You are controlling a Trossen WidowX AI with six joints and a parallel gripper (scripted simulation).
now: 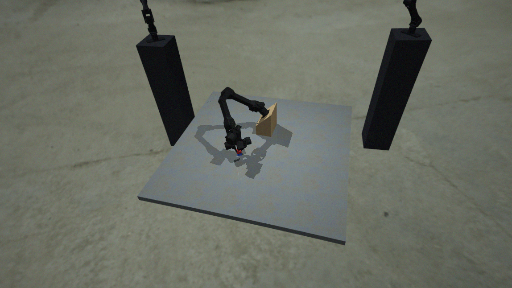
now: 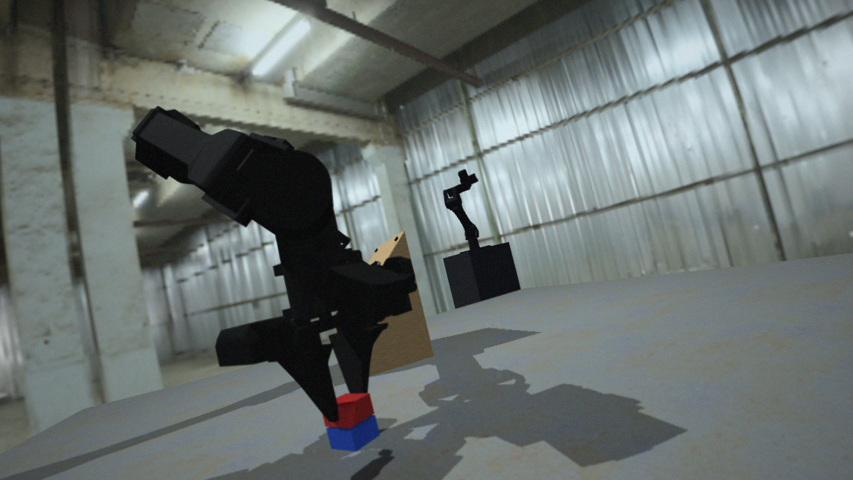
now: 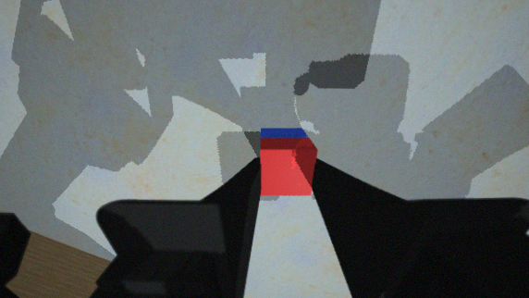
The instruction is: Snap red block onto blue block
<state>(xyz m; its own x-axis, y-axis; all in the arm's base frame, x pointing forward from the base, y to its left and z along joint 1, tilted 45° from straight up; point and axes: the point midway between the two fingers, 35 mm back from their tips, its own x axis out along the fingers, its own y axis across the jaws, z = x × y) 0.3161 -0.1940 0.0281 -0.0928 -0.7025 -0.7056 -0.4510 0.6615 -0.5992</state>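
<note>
Flat grey square table top [image 1: 286, 186] [image 2: 686, 358] [image 3: 185, 139], beneath the claw; black parallel-jaw claw [image 1: 239, 152] [image 2: 351, 406] [image 3: 285, 164], gripping the red block. Red rectangular block [image 1: 239, 152] [image 2: 356, 409] [image 3: 282, 172], between the fingertips — picked up and brought onto the blue rectangular block [image 1: 239, 154] [image 2: 354, 434] [image 3: 282, 133], directly below the claw. Seating unconfirmed; release remains.

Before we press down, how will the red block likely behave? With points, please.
Red block [image 1: 239, 152] [image 2: 356, 409] [image 3: 285, 172]: probably rigid, its edges look crisp between the fingers. Unlikely to roll, given flat faces. Might tip if pushed sideways, stacked on the small blue block [image 1: 239, 154] [image 2: 354, 435] [image 3: 283, 132].
</note>
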